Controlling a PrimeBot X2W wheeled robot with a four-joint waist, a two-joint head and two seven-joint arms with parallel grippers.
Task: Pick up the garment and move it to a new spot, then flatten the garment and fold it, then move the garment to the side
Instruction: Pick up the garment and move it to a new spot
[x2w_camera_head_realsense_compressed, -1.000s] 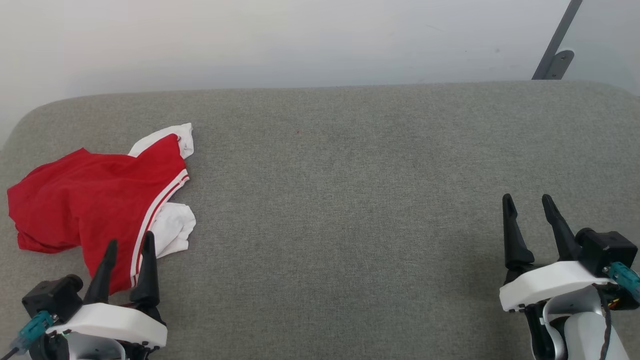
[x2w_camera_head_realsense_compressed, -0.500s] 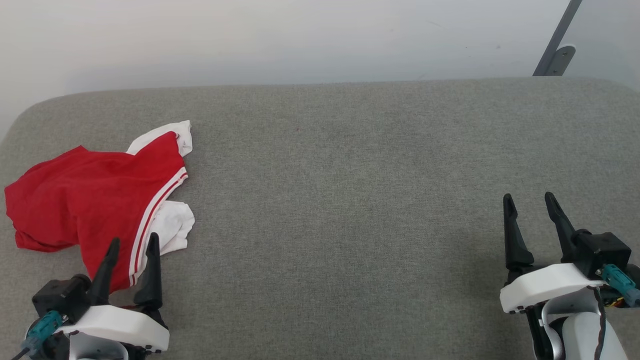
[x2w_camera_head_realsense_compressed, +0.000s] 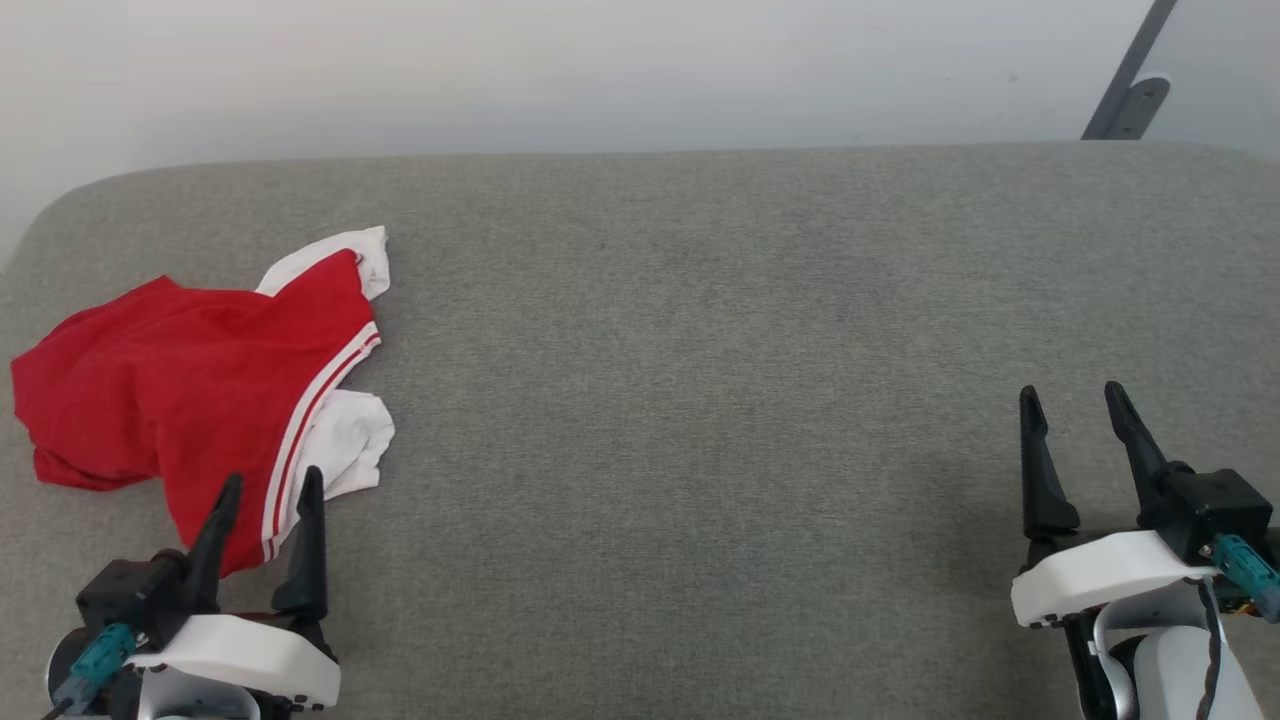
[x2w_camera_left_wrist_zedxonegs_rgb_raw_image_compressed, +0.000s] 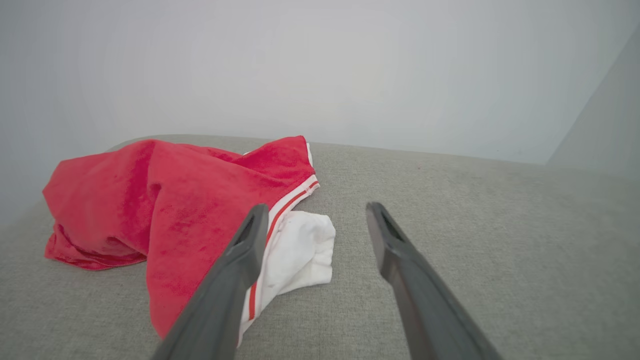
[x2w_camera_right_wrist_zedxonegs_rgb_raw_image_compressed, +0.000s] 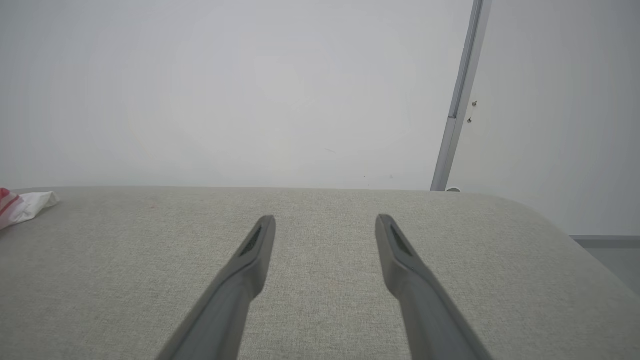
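The red shirt (x2w_camera_head_realsense_compressed: 180, 400) lies crumpled at the grey cushion's (x2w_camera_head_realsense_compressed: 700, 400) left end, just ahead of the left gripper (x2w_camera_head_realsense_compressed: 272, 476), fingers parted and empty. The right gripper (x2w_camera_head_realsense_compressed: 1071, 390), likewise parted, sits at the cushion's right end.

The left hand (x2w_camera_head_realsense_compressed: 272, 478) is positioned at lower left of the head view, its two dark fingers (x2w_camera_head_realsense_compressed: 303, 560) parted, pointing up the view, empty. The right hand (x2w_camera_head_realsense_compressed: 1071, 392) is positioned at lower right, fingers parted to a similar gap, pointing up, empty. The hands are well apart.
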